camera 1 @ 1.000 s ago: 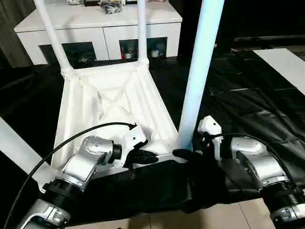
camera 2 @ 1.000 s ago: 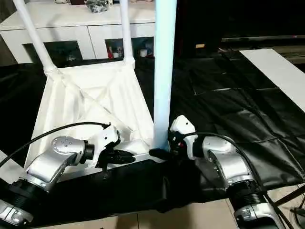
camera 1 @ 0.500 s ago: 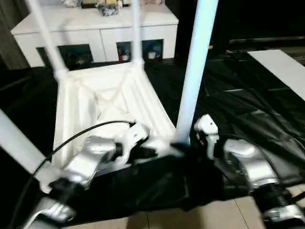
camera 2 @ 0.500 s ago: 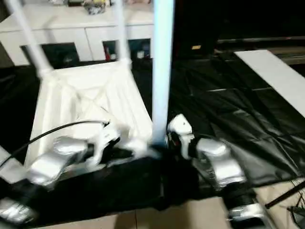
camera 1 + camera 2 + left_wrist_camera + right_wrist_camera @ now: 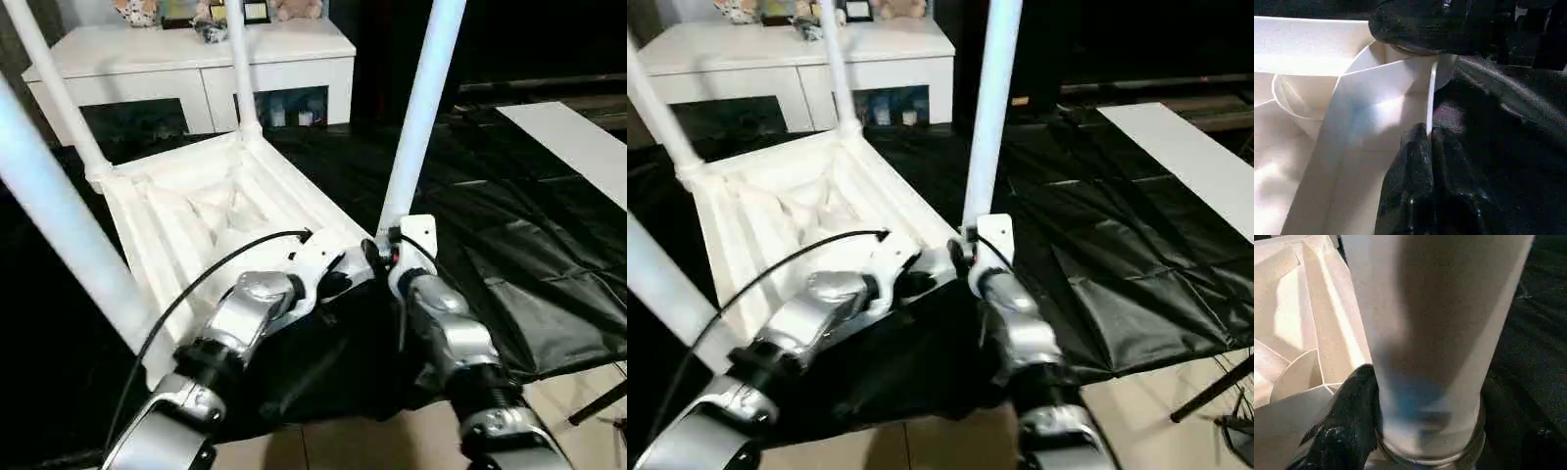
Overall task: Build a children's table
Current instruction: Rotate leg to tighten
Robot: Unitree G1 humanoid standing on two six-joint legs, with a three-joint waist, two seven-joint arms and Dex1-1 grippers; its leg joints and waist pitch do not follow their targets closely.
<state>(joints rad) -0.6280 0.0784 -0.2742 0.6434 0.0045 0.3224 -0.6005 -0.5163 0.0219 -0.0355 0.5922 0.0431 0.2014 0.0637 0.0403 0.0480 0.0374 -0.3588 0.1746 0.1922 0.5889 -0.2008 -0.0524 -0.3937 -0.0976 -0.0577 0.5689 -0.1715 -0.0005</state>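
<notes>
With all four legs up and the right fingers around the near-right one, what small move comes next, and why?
Probably twist or press that leg home: the right gripper spans its base at the socket, while the left gripper pinches the tabletop rim, steadying it.

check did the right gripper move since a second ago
Yes: the right gripper swung from the leg's right, the board side, round to its near side.
</notes>
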